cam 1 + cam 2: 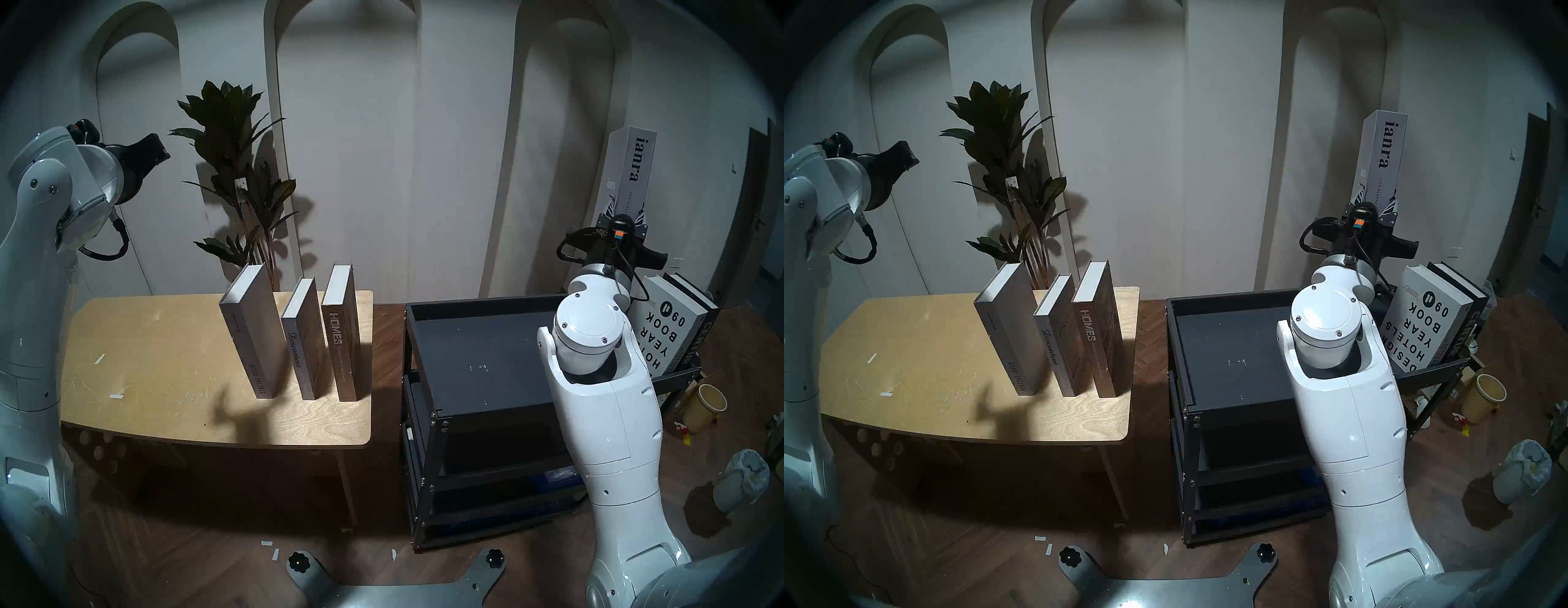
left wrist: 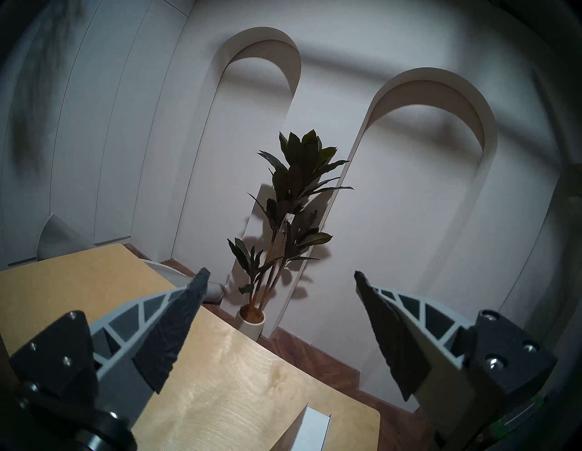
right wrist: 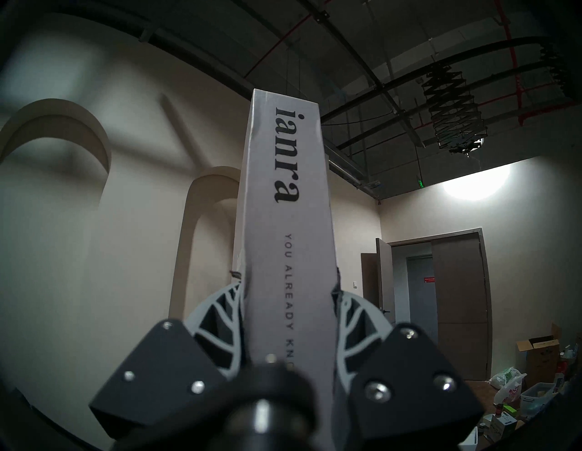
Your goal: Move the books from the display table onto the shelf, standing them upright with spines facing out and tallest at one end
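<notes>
**"ianra" book held upright over the rack**

Right gripper [image 3: 288,283] pinches a tall white book [image 3: 285,195] by its lower end, long axis vertical, spine reading "ianra" and "YOU ALREADY KN…"; only the wrist view shows that second line clearly. On the rack [image 1: 479,352], at about two o'clock, stand "HOTELS YEAR BOOK 09" [image 1: 668,331] and "CENTURY" [image 1: 689,344]. On the table [image 1: 169,361], at ten o'clock, "SPECIAL ISSUE" [image 1: 250,335], "Discontent" [image 1: 299,339] and "HOMES" [image 1: 339,335] stand upright, spines outward. Left gripper [image 2: 280,277] hangs spread wide, empty.
</notes>
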